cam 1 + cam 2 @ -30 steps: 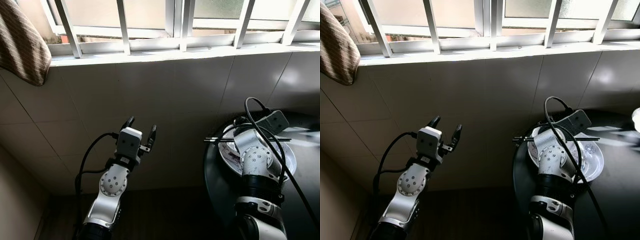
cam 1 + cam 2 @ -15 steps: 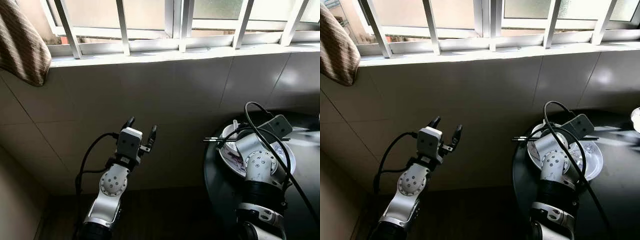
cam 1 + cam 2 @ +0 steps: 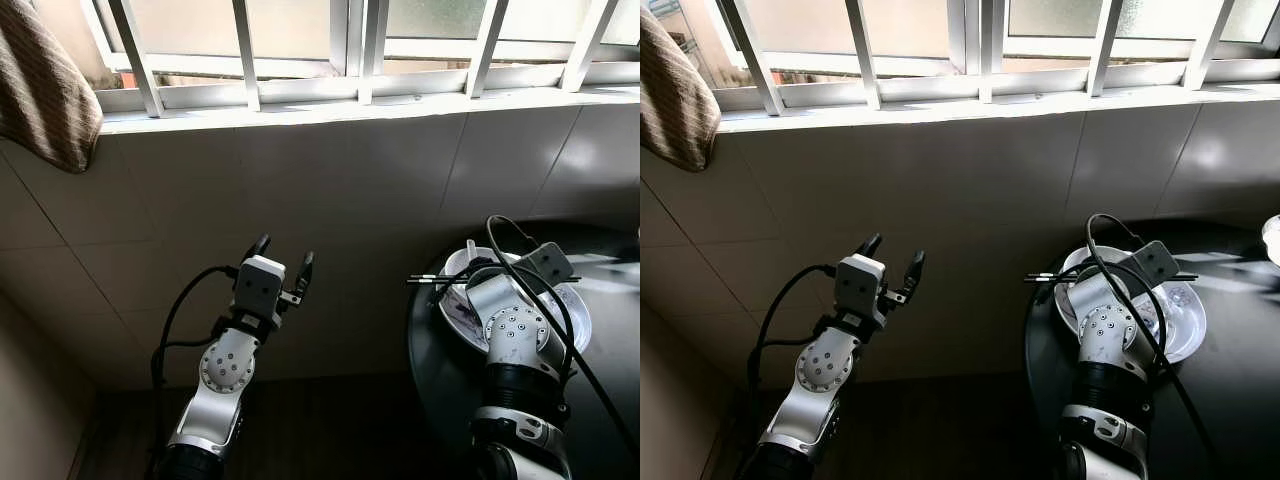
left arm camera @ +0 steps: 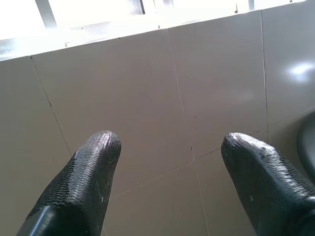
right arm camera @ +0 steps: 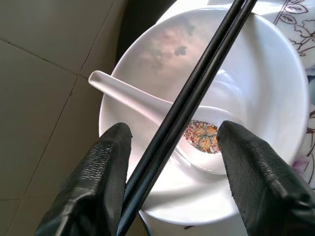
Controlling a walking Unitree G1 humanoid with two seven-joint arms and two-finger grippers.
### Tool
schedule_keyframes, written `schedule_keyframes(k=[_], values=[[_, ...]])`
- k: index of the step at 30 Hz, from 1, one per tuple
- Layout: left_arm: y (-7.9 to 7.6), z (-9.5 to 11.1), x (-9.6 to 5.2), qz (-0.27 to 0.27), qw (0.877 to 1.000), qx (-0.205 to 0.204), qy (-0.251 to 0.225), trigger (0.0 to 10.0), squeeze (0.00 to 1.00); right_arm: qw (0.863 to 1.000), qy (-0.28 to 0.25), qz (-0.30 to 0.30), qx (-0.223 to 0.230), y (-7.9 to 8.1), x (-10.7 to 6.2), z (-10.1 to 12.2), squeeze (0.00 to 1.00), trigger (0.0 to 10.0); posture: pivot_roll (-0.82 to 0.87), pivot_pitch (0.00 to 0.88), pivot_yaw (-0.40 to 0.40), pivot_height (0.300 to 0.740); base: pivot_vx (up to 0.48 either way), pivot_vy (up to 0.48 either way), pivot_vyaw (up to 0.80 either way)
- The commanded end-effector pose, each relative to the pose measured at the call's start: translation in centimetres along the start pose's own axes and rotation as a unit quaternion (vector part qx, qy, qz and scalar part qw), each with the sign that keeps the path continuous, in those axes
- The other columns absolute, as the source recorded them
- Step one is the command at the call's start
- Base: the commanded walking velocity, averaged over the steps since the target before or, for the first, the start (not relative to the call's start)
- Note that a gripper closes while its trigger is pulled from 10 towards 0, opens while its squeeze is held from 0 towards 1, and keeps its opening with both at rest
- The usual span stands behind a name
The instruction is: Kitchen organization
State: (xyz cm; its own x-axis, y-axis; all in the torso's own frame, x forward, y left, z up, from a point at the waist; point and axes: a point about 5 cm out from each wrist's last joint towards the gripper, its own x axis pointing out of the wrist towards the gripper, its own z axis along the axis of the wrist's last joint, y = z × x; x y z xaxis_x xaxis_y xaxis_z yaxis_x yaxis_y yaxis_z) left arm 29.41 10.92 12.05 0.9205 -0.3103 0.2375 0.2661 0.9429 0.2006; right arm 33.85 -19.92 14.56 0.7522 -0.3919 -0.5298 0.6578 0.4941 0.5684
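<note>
Lying across the bowl (image 5: 206,113) are two black chopsticks (image 5: 192,103), side by side, their tips poking out past the rim toward the tiled wall (image 3: 300,190). Under them a white spoon (image 5: 162,110) rests in the bowl, its patterned scoop near the middle. The bowl sits on a flowered plate (image 3: 1185,320) on a dark round table (image 3: 1240,400).

The right gripper (image 5: 172,162) hovers just above the bowl, fingers wide apart and holding nothing, with the chopsticks passing between them. The step in hand looks like a grasp on the chopsticks, to clear the dishes. Next the gripper would need to drop a little and close squarely across both sticks so neither rolls free, without nudging the spoon or tipping the bowl.

The left gripper (image 3: 281,262) is raised before the wall below the window (image 3: 350,40), open and empty, apparently idle.
</note>
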Motion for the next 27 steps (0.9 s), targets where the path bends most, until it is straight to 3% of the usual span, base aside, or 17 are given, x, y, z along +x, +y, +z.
schedule_keyframes(k=[1,12,27], values=[[0.0,0.1,0.2,-0.005,1.0,0.008,-0.002,10.0,0.0,1.0,0.013,0.015,0.022,0.7,0.1,-0.3,0.0,10.0,0.04,0.0,-0.013,0.74,0.0,0.0,0.0],[-0.1,0.0,0.2,-0.005,1.0,0.007,-0.001,10.0,0.0,0.998,0.034,0.034,0.033,1.3,1.4,-0.7,0.0,10.0,0.05,0.0,-0.015,0.74,0.0,0.0,0.0],[0.0,0.0,0.1,-0.006,1.0,0.009,-0.001,10.0,0.0,0.997,0.015,0.051,0.06,1.7,2.1,0.4,0.0,10.0,0.05,0.0,-0.013,0.74,0.0,0.0,0.0]])
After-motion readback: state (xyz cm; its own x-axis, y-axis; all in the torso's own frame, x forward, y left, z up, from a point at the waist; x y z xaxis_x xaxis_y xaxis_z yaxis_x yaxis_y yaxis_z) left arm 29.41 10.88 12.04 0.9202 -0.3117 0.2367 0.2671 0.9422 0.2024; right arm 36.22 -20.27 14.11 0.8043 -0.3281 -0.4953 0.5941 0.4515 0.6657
